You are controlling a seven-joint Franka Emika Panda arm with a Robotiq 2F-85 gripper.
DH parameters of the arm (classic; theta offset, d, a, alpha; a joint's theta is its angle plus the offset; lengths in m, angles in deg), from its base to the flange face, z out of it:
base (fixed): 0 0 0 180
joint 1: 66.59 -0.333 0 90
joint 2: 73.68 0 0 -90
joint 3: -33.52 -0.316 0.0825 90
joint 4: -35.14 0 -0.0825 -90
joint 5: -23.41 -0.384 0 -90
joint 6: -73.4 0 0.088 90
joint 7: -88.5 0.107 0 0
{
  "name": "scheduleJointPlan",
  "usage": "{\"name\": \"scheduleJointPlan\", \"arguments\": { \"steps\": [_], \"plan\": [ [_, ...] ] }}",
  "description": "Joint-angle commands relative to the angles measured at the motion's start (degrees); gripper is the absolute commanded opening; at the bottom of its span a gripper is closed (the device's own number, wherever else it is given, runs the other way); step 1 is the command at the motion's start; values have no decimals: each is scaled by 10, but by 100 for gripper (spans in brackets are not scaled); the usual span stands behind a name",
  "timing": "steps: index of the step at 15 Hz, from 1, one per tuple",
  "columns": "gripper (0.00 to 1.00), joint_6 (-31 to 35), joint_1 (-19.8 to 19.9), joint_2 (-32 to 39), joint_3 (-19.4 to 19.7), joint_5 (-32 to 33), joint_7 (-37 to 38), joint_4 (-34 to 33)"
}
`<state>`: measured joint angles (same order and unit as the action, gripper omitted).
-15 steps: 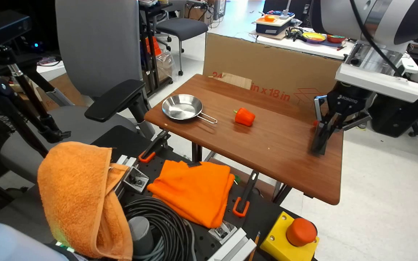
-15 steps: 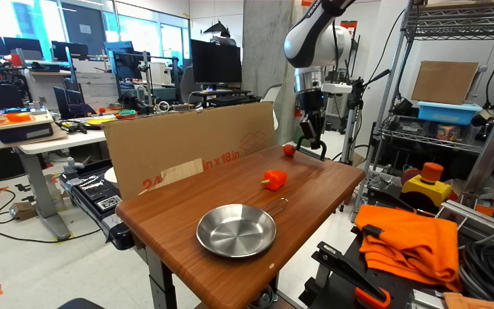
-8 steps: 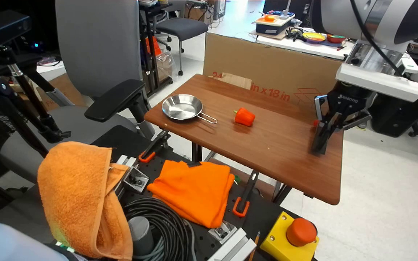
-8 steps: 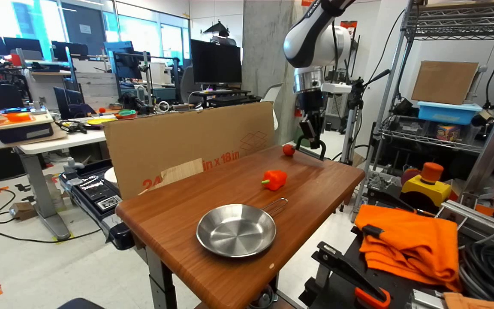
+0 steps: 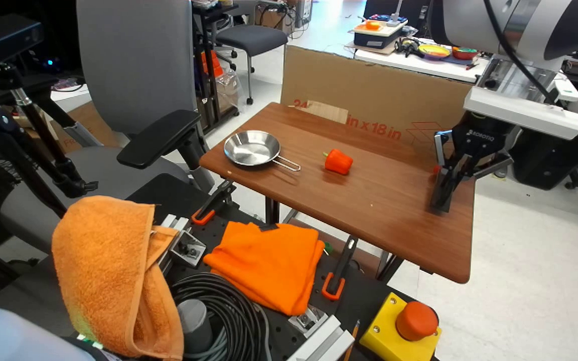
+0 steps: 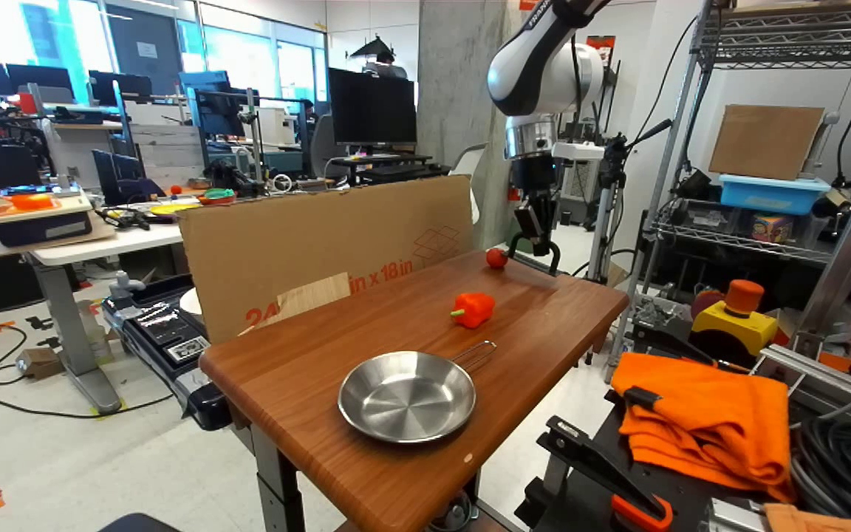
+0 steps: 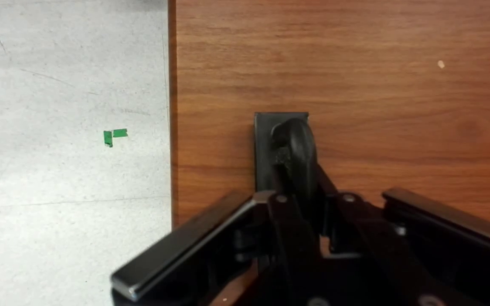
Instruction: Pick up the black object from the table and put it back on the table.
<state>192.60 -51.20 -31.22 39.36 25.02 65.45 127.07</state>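
Gripper [image 7: 299, 176] pinches black object [image 7: 264, 148] by curved handle [image 7: 303, 142]; looks stiff, sturdy, probably light; likely best held at handle's middle.

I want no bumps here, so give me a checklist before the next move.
1. Gripper shut on the black object: ok in the wrist view.
2. Visible part of the black object inside the edge of the table: ok.
3. The black object clear of the table's surface: cannot tell.
4. Pepper and pan apart from the black object: ok.
5. Red ball apart from the black object: cannot tell; close in an exterior view.
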Motion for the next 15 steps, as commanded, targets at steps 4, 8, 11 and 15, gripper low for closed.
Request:
{"name": "scheduleJointPlan", "arguments": {
  "steps": [4, 8, 11, 15],
  "plan": [
    [4, -18, 10, 9, -13, 3, -12, -21],
    [4, -16, 12, 12, -13, 3, -16, -22],
    [4, -17, 12, 12, -13, 3, -17, -22],
    [4, -16, 12, 11, -13, 3, -21, -21]
  ]
}}
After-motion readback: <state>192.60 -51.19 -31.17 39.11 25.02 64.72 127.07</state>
